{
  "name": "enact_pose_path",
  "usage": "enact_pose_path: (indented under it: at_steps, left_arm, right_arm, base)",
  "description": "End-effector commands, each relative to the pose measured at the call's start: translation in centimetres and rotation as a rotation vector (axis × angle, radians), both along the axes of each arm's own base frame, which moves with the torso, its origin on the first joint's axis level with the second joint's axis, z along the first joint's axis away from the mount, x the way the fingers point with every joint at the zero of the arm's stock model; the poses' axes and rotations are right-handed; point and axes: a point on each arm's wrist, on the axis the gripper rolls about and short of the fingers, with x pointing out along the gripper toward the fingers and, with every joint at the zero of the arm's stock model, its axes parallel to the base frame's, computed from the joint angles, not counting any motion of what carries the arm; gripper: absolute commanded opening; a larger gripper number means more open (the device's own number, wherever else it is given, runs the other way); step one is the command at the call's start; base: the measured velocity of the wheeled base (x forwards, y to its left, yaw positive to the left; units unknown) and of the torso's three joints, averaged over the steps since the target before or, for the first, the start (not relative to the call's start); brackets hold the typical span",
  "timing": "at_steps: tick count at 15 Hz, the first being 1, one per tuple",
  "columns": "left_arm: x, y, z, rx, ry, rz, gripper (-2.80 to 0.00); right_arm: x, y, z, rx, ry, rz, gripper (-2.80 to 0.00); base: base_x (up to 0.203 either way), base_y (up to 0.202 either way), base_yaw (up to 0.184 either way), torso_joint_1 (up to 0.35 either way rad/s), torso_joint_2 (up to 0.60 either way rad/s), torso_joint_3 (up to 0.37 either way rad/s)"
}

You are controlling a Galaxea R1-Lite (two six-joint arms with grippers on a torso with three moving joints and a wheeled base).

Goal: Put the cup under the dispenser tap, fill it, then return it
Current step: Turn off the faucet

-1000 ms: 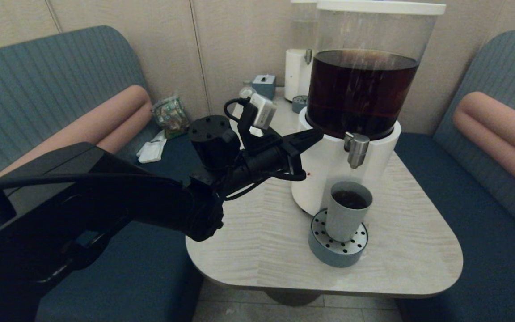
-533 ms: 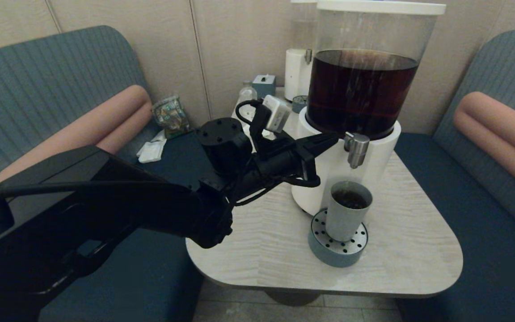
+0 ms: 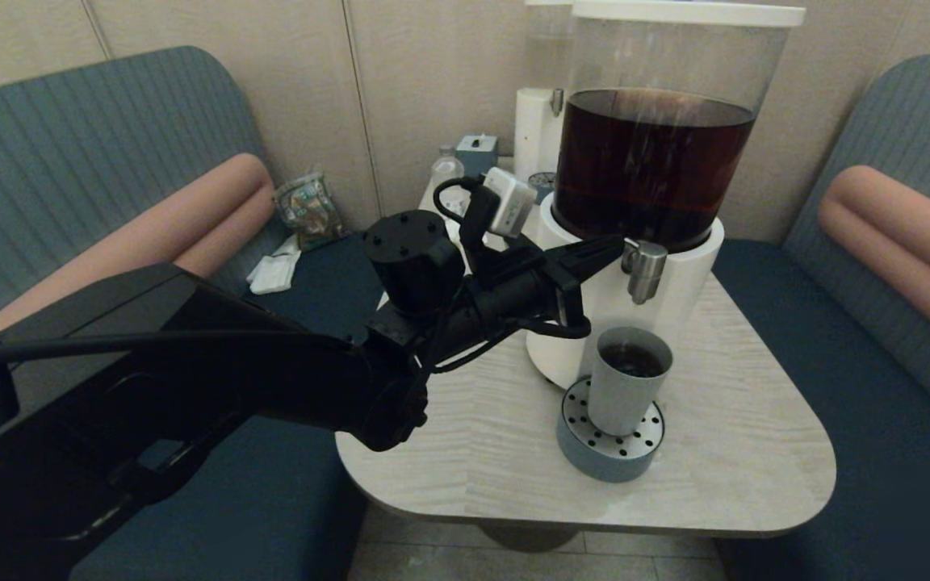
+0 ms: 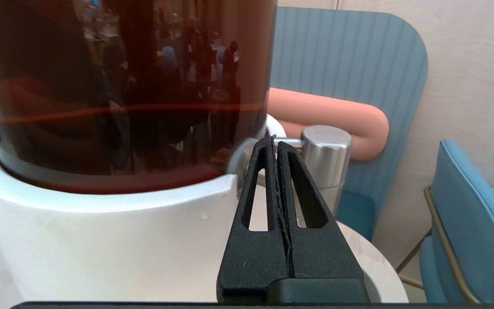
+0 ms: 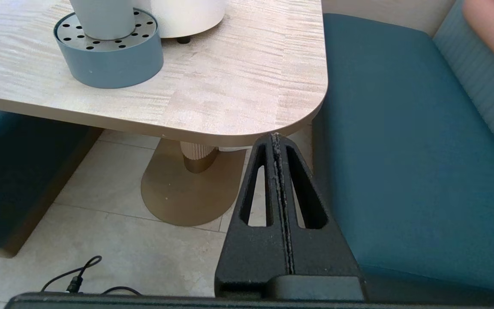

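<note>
The head view is dim and murky, the black left arm (image 3: 190, 363) nearly a silhouette, with the seat lines beside it bowed toward the frame edges. Both wrist views are brighter and evenly lit. Pale reflections gleam on the dark-brown liquid tank (image 4: 118, 86), its near surface soft and unfocused.

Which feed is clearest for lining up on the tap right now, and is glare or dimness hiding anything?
Head view: dim, but the dispenser tap and the cup read clearly. Left wrist view: brighter; the tank carries room reflections and the near dispenser base looks soft, yet the tap shows just beyond the shut left gripper. Right wrist view: bright, but no tap in view, the parked right gripper below the table edge.
</note>
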Motion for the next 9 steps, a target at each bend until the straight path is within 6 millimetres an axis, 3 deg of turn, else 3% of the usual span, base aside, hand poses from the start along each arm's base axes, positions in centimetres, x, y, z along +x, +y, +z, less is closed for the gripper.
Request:
enact_pose_path:
  at_steps: [1,9]
  left_arm:
    - [0.06,0.02,0.18,-0.007,-0.010,-0.002,-2.80]
    - [0.46,-0.33,0.16,-0.006,-0.008,-0.003,-2.80]
  right_arm:
    - [-0.01,0.00,-0.01,-0.001,-0.002,0.001,-2.80]
    - [-0.01,0.00,-0.01,-0.001,-0.002,0.001,-2.80]
  base:
    - [0.000,0.000,0.000,0.000,0.00,0.000]
    - [0.000,0.000,0.000,0.000,0.00,0.000]
